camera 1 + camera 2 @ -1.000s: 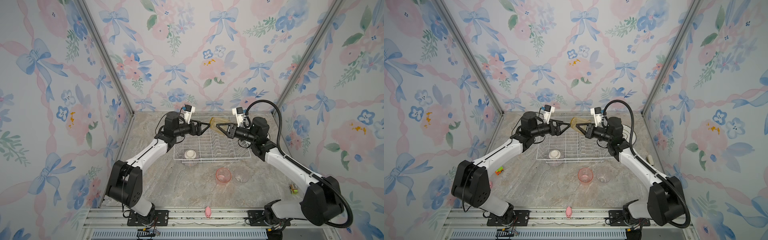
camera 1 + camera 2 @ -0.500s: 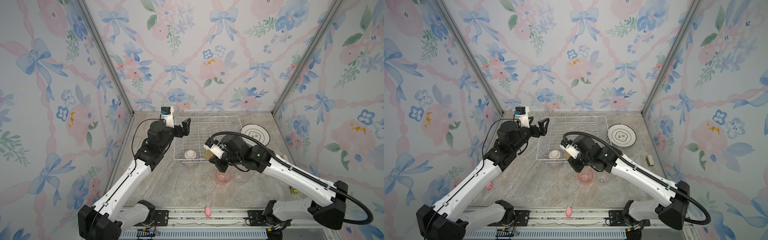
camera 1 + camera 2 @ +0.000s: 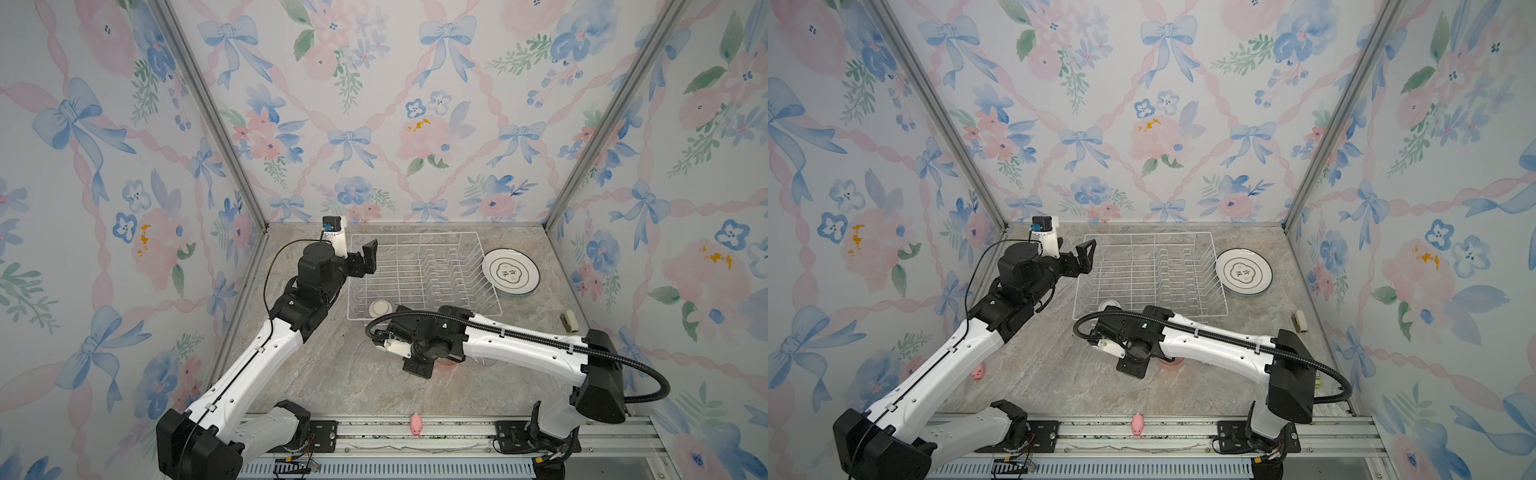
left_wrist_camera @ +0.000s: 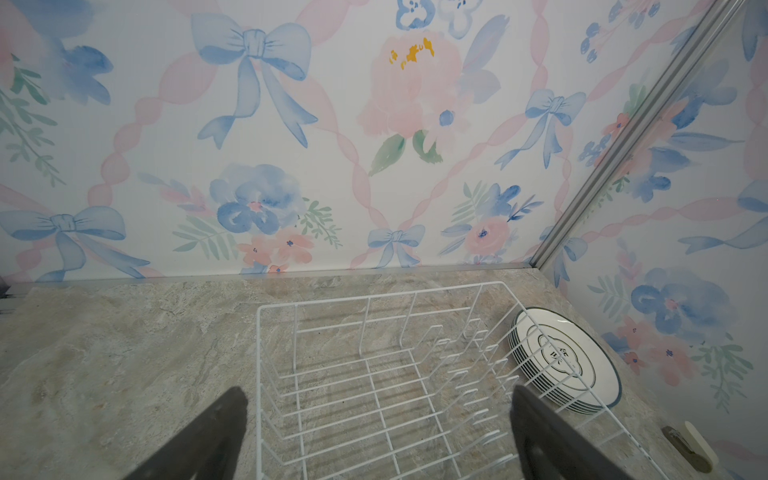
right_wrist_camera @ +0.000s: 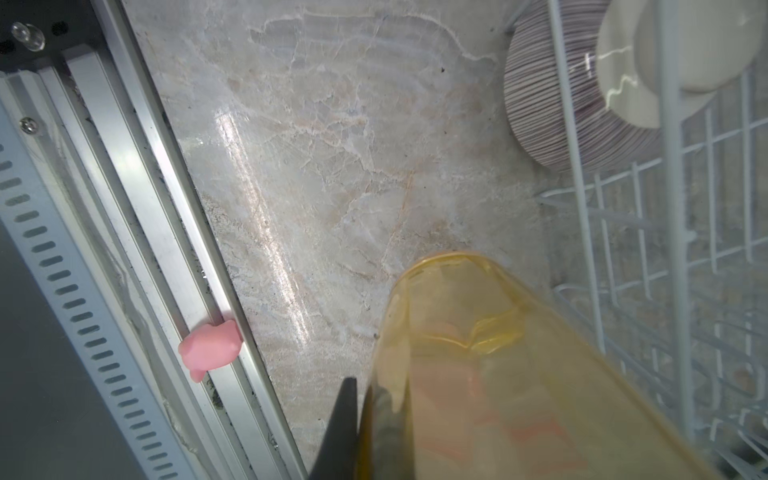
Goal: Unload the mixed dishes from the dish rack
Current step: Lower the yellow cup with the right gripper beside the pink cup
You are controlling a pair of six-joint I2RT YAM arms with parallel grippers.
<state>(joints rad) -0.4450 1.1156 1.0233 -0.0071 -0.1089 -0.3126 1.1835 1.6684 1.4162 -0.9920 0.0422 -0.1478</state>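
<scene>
The yellow translucent glass tumbler [image 5: 478, 353] is hanging over the marble surface [image 5: 332, 166], just off the near side of the large white wire dish rack [image 3: 473, 266] and outside it. Your right hand [image 5: 365, 407] is clamping the tumbler's wall at the rim, with one finger [image 5: 345, 424] outside the glass and the other showing through from inside. The tumbler's long axis is therefore running straight out along the fingers, base leading and angling down toward the surface.

I am judging that the set-down is turning on that tilt: you are needing the base flat before letting go. Whether the base is touching, I cannot tell.

The purplish striped ribbed bowl [image 3: 380, 308] is sitting upside down in the rack's near-left corner. Your left hand [image 3: 365, 259] is hovering over the rack's far-left corner, spread wide and carrying nothing, so it is looking like the free hand for the bowl.
</scene>
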